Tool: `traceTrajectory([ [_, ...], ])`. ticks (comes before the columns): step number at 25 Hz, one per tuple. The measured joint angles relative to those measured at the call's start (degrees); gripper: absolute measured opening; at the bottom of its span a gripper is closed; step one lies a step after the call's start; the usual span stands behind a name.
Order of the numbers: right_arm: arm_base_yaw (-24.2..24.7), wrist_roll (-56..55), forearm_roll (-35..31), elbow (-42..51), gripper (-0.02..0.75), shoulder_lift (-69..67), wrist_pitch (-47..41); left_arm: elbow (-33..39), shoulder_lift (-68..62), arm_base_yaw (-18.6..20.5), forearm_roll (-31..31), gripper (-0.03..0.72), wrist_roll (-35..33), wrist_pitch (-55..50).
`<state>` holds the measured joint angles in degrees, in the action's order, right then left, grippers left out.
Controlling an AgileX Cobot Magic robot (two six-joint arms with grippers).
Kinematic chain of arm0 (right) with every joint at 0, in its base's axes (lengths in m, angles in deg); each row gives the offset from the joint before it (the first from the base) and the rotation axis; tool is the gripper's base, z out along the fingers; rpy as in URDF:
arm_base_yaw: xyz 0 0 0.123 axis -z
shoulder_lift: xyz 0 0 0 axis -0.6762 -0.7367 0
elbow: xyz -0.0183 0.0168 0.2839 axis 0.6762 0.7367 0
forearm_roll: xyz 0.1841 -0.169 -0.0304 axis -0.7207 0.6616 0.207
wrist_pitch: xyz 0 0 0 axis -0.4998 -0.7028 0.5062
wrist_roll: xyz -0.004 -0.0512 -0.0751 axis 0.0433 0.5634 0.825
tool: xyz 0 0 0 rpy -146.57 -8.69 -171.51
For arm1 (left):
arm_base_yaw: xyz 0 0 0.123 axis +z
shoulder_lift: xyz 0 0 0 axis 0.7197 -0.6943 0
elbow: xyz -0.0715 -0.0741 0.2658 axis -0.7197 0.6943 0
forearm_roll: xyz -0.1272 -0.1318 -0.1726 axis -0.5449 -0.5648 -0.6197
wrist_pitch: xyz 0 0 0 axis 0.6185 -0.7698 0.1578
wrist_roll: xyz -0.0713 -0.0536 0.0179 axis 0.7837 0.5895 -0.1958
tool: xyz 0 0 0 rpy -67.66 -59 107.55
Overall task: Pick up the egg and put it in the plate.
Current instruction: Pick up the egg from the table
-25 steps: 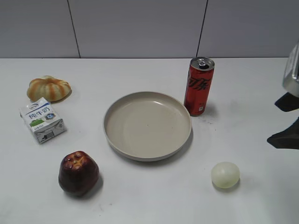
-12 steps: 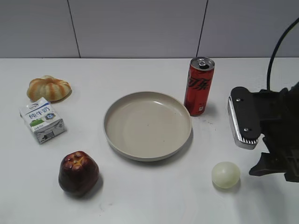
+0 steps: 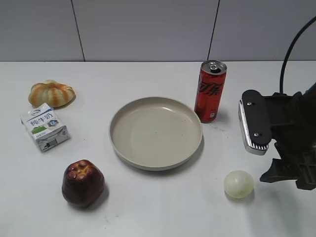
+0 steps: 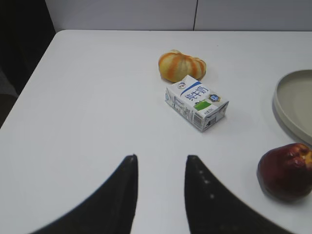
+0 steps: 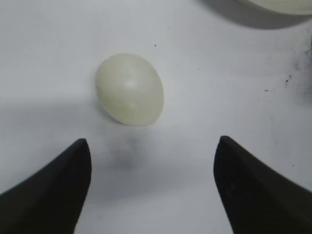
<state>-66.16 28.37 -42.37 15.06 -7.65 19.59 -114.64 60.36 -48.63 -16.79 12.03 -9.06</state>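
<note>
The egg (image 3: pixel 239 184) is a pale cream oval lying on the white table at the front right; in the right wrist view it (image 5: pixel 129 88) lies just ahead of the fingertips. The beige plate (image 3: pixel 129 112) sits empty at the table's middle; its rim shows in the left wrist view (image 4: pixel 280 103) and the right wrist view (image 5: pixel 287 6). My right gripper (image 5: pixel 152 146) is open and empty, just right of the egg in the exterior view (image 3: pixel 276 170). My left gripper (image 4: pixel 160 161) is open and empty over bare table at the left, out of the exterior view.
A red soda can (image 3: pixel 210 91) stands right of the plate. A dark red apple (image 3: pixel 83 182) sits at the front left. A milk carton (image 3: pixel 44 127) and a pumpkin-shaped bun (image 3: pixel 51 93) lie at the far left. The table's left edge (image 4: pixel 29 83) shows in the left wrist view.
The right arm has come in from the right edge and now sits close beside the egg, shifting slightly left in the last half second. The egg and other objects have not moved.
</note>
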Motion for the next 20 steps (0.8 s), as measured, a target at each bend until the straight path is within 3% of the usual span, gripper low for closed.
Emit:
traceTrajectory([
  [8, -0.2, -0.1, 2.5, -0.1, 0.593, -1.7, 0.4, 0.0, 0.0, 0.0, 0.0, 0.24, 0.0, 0.0],
  [15, -6.0, -0.1, 5.1, -0.1, 0.593, -4.6, 4.2, 0.0, 0.0, 0.0, 0.0, 0.24, 0.0, 0.0],
  [20, -6.4, -0.1, 5.4, -0.1, 0.593, -6.9, 5.1, 0.0, 0.0, 0.0, 0.0, 0.24, 0.0, 0.0],
])
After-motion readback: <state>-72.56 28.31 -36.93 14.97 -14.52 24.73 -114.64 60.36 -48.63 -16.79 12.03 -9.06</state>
